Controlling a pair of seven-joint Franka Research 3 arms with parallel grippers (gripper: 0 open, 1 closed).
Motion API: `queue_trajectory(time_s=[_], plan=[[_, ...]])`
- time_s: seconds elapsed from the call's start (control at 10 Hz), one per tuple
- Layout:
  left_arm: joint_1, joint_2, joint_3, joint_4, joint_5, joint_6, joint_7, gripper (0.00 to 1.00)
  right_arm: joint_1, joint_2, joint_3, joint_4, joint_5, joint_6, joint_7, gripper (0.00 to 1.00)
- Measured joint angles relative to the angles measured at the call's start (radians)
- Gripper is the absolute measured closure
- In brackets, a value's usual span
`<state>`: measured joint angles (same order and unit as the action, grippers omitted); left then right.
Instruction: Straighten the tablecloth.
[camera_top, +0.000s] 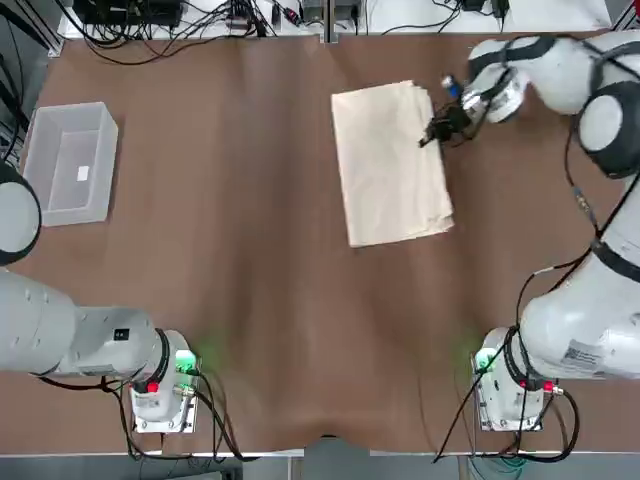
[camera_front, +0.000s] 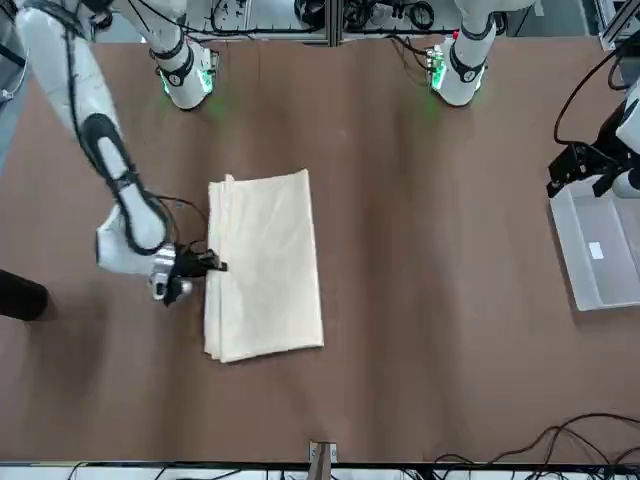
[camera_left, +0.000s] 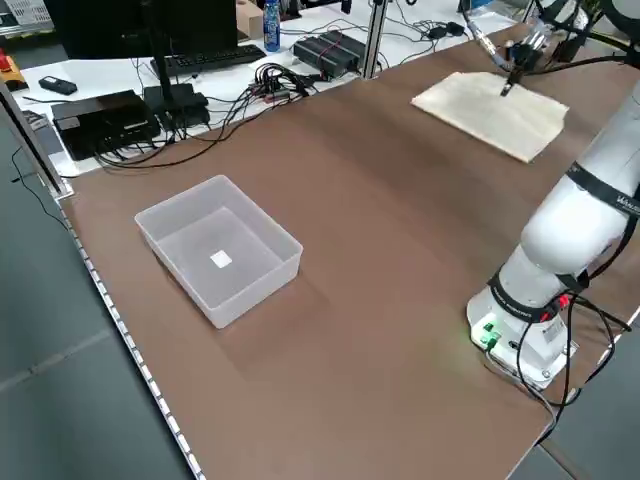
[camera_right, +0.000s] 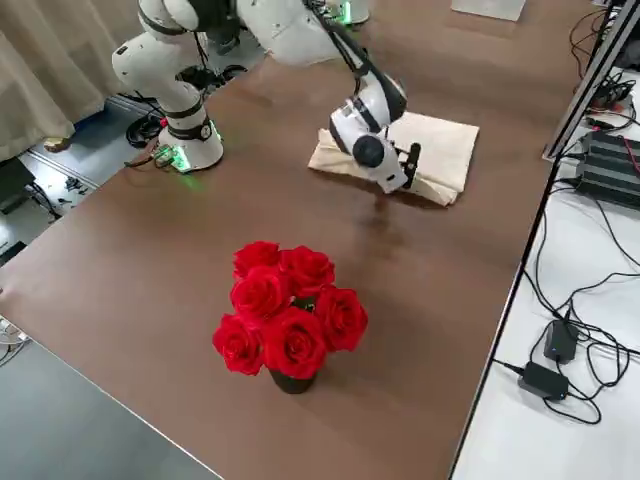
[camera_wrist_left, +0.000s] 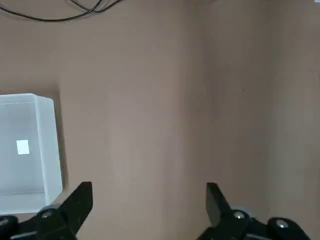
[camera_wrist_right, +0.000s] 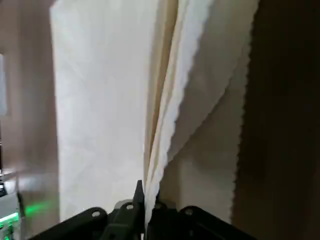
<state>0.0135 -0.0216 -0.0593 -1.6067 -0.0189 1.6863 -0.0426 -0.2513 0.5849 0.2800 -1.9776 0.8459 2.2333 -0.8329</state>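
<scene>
Nearest the robot's side, the left jaws (camera_front: 578, 182) stand wide apart with nothing between them, up near the bin (camera_top: 72, 163) at the left of the brown surface (camera_top: 240, 290). Farther out, toward the far edge and right of the middle, the cloth (camera_top: 390, 165) lies folded in layers, and the right jaws (camera_wrist_right: 144, 200) are shut on its layered edge at its right side; how many layers they pinch is hard to tell, though it looks like more than one.
</scene>
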Motion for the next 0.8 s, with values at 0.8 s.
queue_trajectory(time_s=[0.8], plan=[[-0.002,0.0,-0.004,0.0,0.0,0.0,0.0,0.0,-0.16,-0.031,-0.02,-0.016,-0.131,-0.026,-0.136,0.97]])
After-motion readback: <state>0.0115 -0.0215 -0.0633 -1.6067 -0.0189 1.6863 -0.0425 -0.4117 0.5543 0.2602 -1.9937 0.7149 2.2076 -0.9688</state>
